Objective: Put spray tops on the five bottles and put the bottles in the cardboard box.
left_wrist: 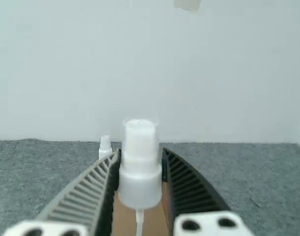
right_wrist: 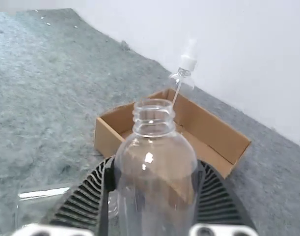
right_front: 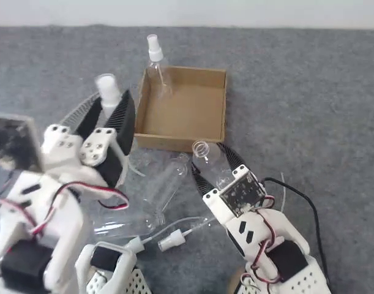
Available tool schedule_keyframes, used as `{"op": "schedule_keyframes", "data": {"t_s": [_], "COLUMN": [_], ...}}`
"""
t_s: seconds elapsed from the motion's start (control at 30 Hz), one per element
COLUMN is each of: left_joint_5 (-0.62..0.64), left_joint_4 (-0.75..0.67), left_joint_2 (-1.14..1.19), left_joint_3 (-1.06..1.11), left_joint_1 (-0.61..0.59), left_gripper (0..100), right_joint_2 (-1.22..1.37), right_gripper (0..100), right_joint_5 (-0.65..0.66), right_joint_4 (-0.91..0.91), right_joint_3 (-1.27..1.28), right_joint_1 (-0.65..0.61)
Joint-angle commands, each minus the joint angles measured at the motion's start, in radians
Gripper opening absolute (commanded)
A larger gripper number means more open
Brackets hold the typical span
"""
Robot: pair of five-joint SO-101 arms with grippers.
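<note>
Robotics lab bench, grey felt mat (right_front: 309, 79), plain white wall (left_wrist: 150, 59), bare-wired robot arm (right_front: 58, 211)

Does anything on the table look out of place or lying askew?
Yes: a clear bottle lies on its side before the cardboard box, a second bottle nearer the arms, and a loose spray top beside it. Nothing looks spilled.

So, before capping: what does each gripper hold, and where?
Left gripper: spray top, by its collar. Right gripper: open bottle, by its body.
</note>
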Motion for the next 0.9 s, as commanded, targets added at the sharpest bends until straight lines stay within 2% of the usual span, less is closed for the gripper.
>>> {"op": "schedule_keyframes", "data": {"t_s": [0.0,0.17,0.5,0.87], "left_joint_5": [0.026,0.074,0.092,0.091], "left_joint_4": [-0.091,-0.173,-0.293,-0.302], "left_joint_2": [-0.066,-0.181,-0.425,-0.491], "left_joint_3": [0.058,0.157,0.349,0.41], "left_joint_1": [-0.008,-0.008,-0.008,-0.008], "left_gripper": [1,1,1,1], "right_joint_2": [-0.036,-0.035,-0.033,-0.033], "right_gripper": [9.0,9.0,9.1,9.1], "right_joint_5": [0.015,0.012,0.086,0.086], "right_joint_4": [-0.031,-0.031,-0.031,-0.031], "right_joint_3": [-0.009,-0.006,0.04,0.049], "right_joint_1": [-0.012,-0.015,-0.139,-0.202]}}
